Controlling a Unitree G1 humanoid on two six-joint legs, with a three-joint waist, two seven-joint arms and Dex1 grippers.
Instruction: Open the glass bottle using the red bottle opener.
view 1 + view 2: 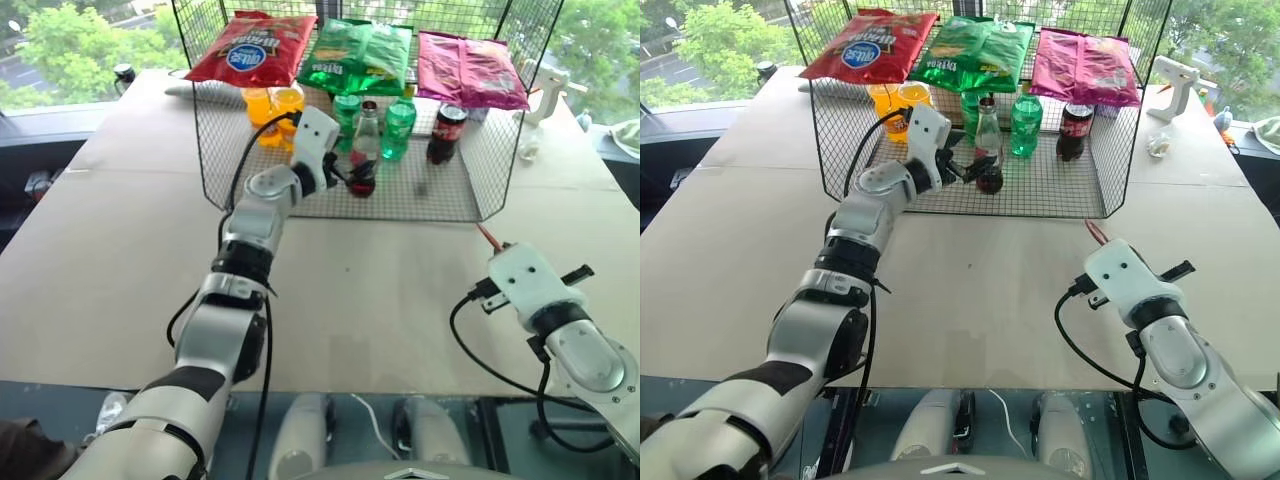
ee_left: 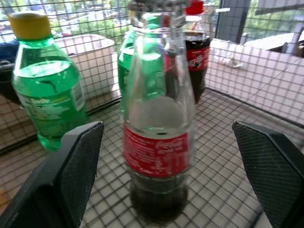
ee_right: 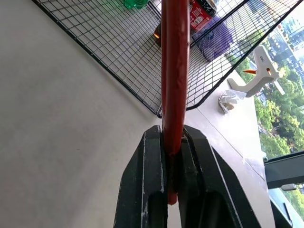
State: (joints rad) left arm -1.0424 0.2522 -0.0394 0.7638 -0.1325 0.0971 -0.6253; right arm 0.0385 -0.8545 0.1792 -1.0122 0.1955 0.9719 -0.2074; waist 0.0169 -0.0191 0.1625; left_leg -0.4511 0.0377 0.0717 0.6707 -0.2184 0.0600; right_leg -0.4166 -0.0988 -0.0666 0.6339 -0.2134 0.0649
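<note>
The glass bottle (image 1: 365, 148) stands upright on the floor of the wire basket (image 1: 440, 197). It is clear with a slim neck, a red label and dark cola low inside. My left gripper (image 1: 349, 177) reaches level into the basket and is open. In the left wrist view the glass bottle (image 2: 158, 142) stands between the two fingers (image 2: 76, 171), with a gap on each side. My right gripper (image 3: 172, 142) hovers over the table at the front right, shut on the red bottle opener (image 3: 175, 71). The opener's tip (image 1: 487, 236) pokes out towards the basket.
Green plastic bottles (image 1: 399, 128) and a dark cola bottle (image 1: 446, 132) stand just behind the glass bottle, with orange drinks (image 1: 274, 110) at the back left. Snack bags (image 1: 360, 52) lie on top of the basket. A white glue gun (image 1: 545, 95) and crumpled paper (image 1: 527, 150) lie right of it.
</note>
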